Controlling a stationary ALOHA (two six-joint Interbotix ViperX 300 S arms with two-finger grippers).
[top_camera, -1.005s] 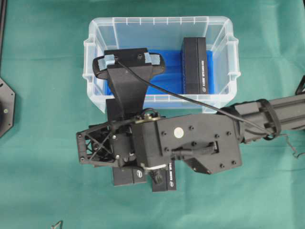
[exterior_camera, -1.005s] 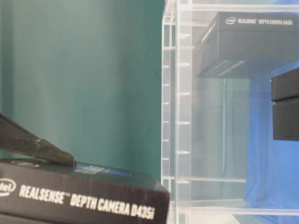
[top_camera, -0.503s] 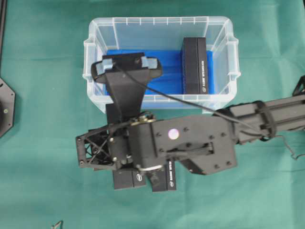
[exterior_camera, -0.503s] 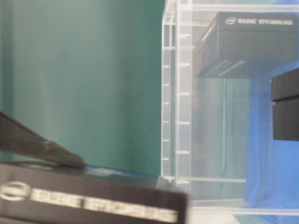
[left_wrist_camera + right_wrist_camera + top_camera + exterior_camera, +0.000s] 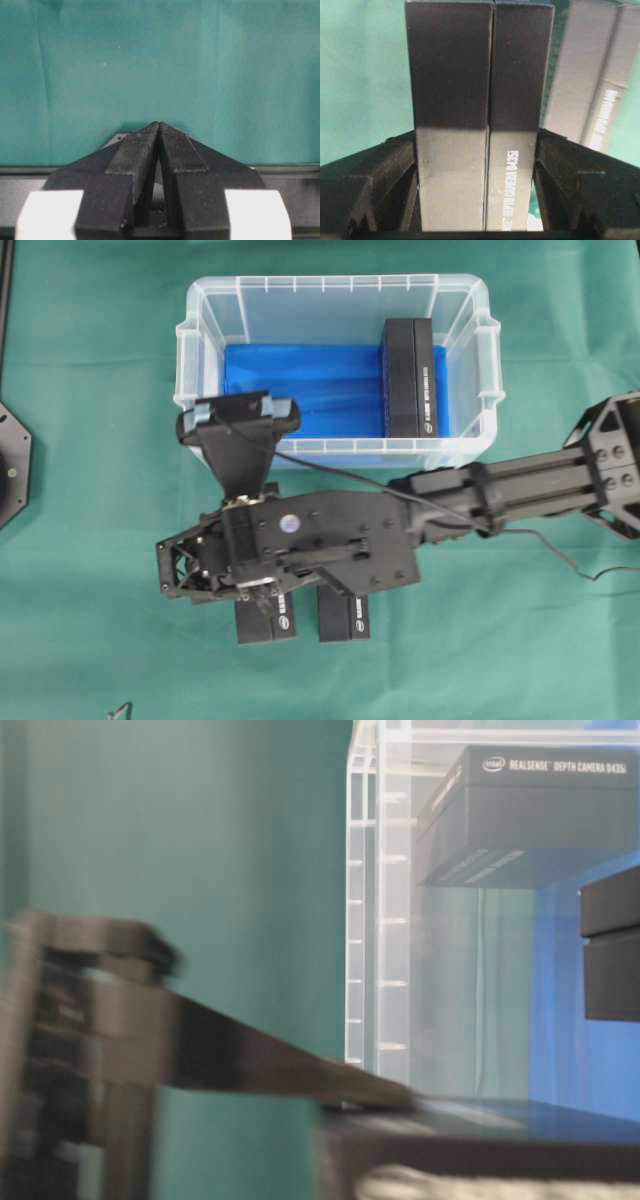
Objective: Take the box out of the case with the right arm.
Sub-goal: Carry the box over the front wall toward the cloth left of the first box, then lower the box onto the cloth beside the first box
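My right gripper (image 5: 255, 590) hangs over the green cloth in front of the case (image 5: 335, 284), shut on a black box (image 5: 475, 100). Both fingers press the box's long sides, with white lettering showing near the right one. In the overhead view the held box (image 5: 266, 621) pokes out below the arm. The table-level view shows a blurred finger (image 5: 250, 1065) lying on the blurred box (image 5: 480, 1145). Another black box (image 5: 410, 378) stands inside the case on the blue sheet (image 5: 300, 380). My left gripper (image 5: 159, 125) is shut on nothing above bare cloth.
A second black box (image 5: 343, 615) lies on the cloth just right of the held one, also seen at the right wrist view's right edge as box (image 5: 592, 75). A black octagonal base (image 5: 12, 465) sits at the left edge. The right arm (image 5: 520, 490) stretches in from the right.
The right arm has come down closer to the cloth. The held box slid right in the table-level view. The jaws kept their width.
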